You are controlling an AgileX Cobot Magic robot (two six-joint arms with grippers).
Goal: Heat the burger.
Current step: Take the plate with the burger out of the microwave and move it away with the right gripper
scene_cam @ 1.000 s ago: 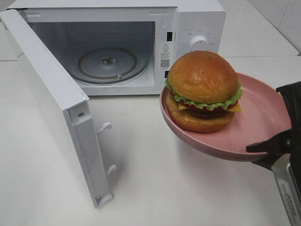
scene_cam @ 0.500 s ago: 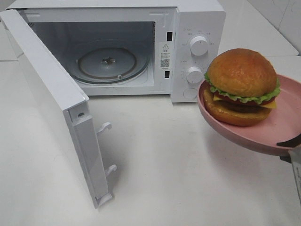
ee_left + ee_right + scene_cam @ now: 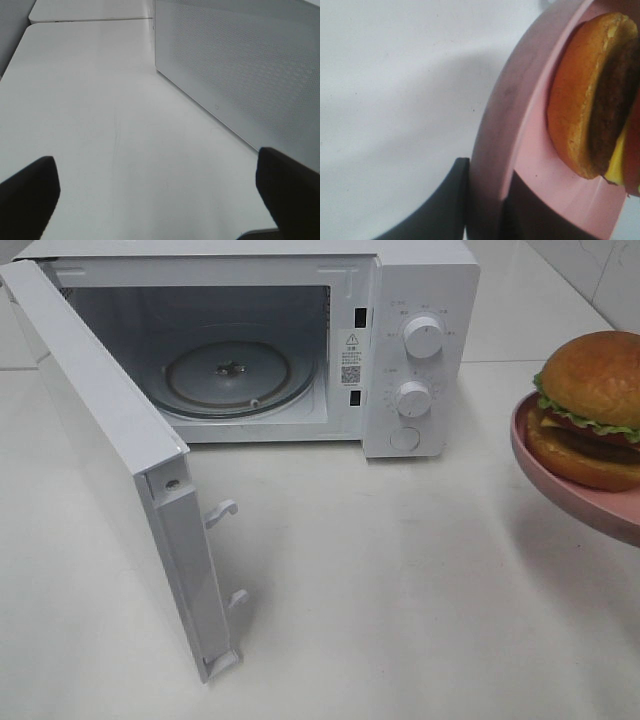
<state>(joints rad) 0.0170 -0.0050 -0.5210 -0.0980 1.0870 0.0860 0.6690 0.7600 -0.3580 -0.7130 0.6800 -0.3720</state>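
The burger [image 3: 588, 400], with a glossy brown bun, lettuce and cheese, sits on a pink plate [image 3: 560, 485] held in the air at the right edge of the exterior high view, partly cut off. In the right wrist view my right gripper [image 3: 487, 187] is shut on the plate's rim [image 3: 495, 120], one dark finger under it and one inside, with the burger [image 3: 580, 100] lying close by. The white microwave [image 3: 420, 300] stands at the back with its door [image 3: 110, 460] swung wide open. My left gripper [image 3: 157, 190] is open and empty over the table beside the door's outer face [image 3: 240, 65].
A glass turntable [image 3: 230, 375] lies inside the microwave's cavity. Two knobs and a button are on the control panel [image 3: 415, 370] at its right. The open door juts far forward on the left, its latch hooks [image 3: 225, 510] facing the white table [image 3: 400, 590].
The plate with the burger has moved to the right, away from the microwave's front, and now sits half out of the exterior view. The right gripper has left that view. The left gripper has stayed put.
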